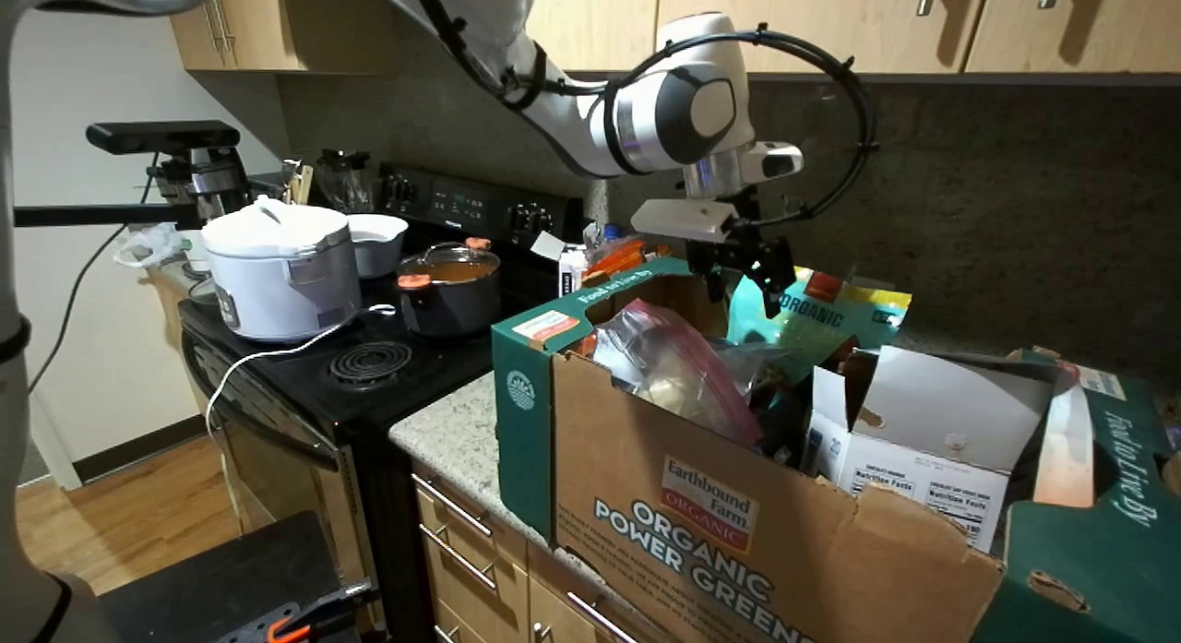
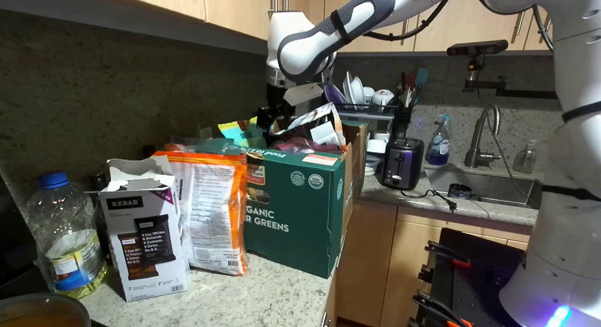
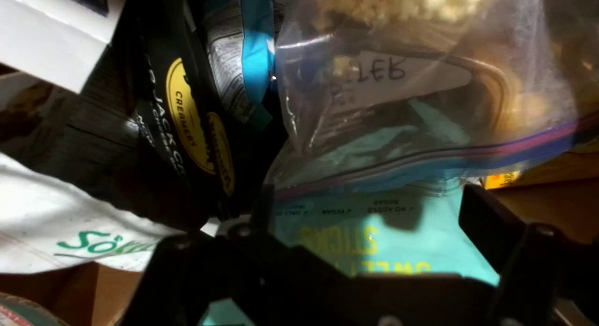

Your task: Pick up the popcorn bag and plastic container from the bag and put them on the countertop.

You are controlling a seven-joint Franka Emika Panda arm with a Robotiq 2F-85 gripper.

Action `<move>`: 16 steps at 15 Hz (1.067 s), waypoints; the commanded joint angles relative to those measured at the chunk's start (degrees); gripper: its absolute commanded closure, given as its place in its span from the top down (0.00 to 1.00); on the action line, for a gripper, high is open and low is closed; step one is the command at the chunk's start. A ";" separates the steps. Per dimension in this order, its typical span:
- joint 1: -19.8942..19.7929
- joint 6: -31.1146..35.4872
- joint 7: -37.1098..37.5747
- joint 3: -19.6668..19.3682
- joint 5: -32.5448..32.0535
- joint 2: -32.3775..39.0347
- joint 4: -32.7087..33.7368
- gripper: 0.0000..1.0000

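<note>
The popcorn bag (image 1: 683, 385) is a clear zip bag with a pinkish seal and pale contents, inside the large brown and green box (image 1: 637, 495). In the wrist view the popcorn bag (image 3: 407, 3) fills the upper right, its zip edge lying over a teal bag. My gripper (image 1: 744, 297) is over the box, beside the popcorn bag and in front of the teal bag. In the wrist view the gripper (image 3: 369, 199) has its fingers wide apart and holds nothing. The plastic container is hidden or out of view. The light grey countertop (image 2: 263, 296) carries the box (image 2: 291, 252).
The box also holds a teal bag (image 1: 803, 315), an open white carton (image 1: 923, 468) and a black package with yellow ovals (image 3: 185, 115). Beside it stand an orange-edged bag (image 2: 211, 219), an RXBAR carton (image 2: 145, 242) and a bottle (image 2: 65, 242). Cabinets (image 1: 821, 25) hang above.
</note>
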 commanded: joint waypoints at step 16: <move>-1.16 4.64 4.27 -2.48 6.09 6.92 1.28 0.42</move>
